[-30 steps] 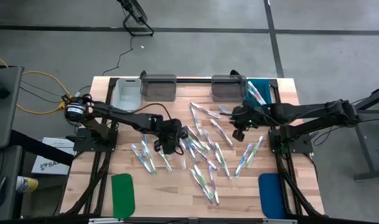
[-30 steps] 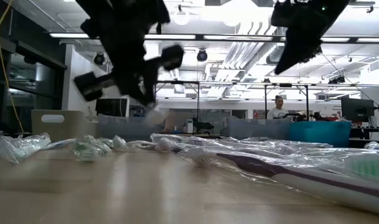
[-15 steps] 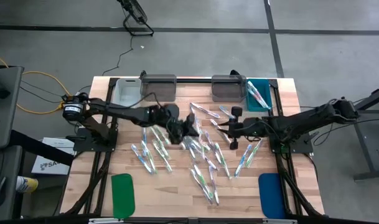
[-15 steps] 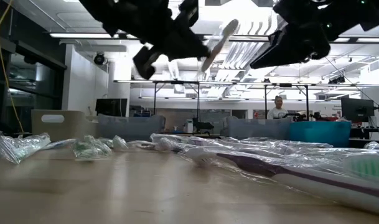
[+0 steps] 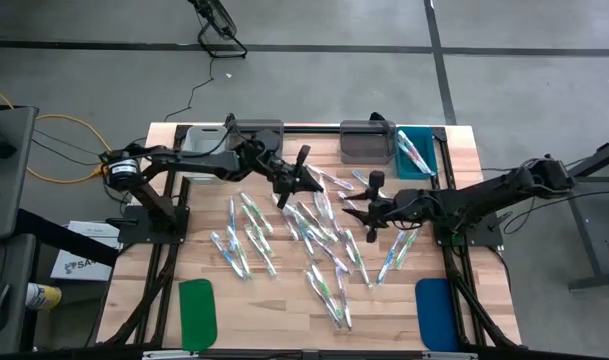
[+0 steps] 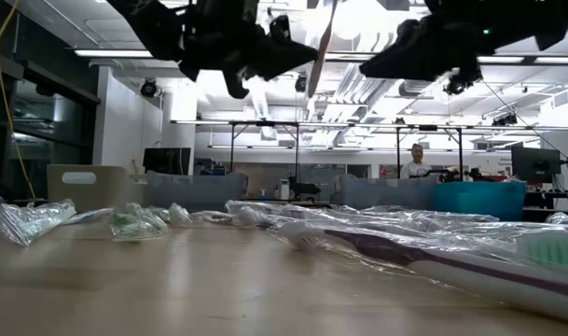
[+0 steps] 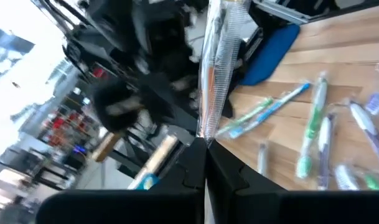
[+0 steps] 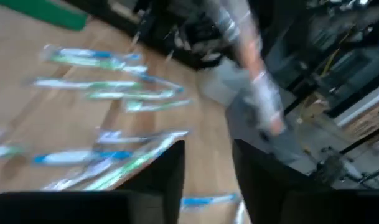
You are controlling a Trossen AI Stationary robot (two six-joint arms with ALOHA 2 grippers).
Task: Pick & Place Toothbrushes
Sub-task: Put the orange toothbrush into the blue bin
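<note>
Many clear-wrapped toothbrushes (image 5: 324,245) lie scattered flat on the wooden table, and a few more lie in the teal bin (image 5: 416,152). My left gripper (image 5: 287,186) hovers over the pile's far-left part, shut on one wrapped toothbrush (image 5: 301,163) that sticks up out of it; the low view shows this toothbrush (image 6: 322,47) high in the air. My right gripper (image 5: 370,208) is open, hangs over the pile's right part and faces the left gripper. In the right wrist view the open fingers (image 8: 172,168) frame the table, with the held toothbrush (image 8: 251,78) beyond. My left gripper pinches the wrapped toothbrush by one end (image 7: 205,132) between its two shut fingers. The toothbrush is lifted clear of the table. It stands out beyond the fingertips, nearly upright in the low view, and its free end (image 7: 225,12) is in the air.
Along the far edge stand a pale bin (image 5: 204,150), two dark grey bins (image 5: 255,140) (image 5: 367,140) and the teal bin. A green pad (image 5: 197,310) and a blue pad (image 5: 436,312) lie at the near edge. A person (image 6: 416,163) sits in the room behind.
My left gripper has risen from the pile's left part and moved toward the far edge and rightward, carrying one toothbrush; the toothbrush has turned from slanting to nearly upright. My right gripper has moved a little leftward and toward the near edge, turning level over the pile.
</note>
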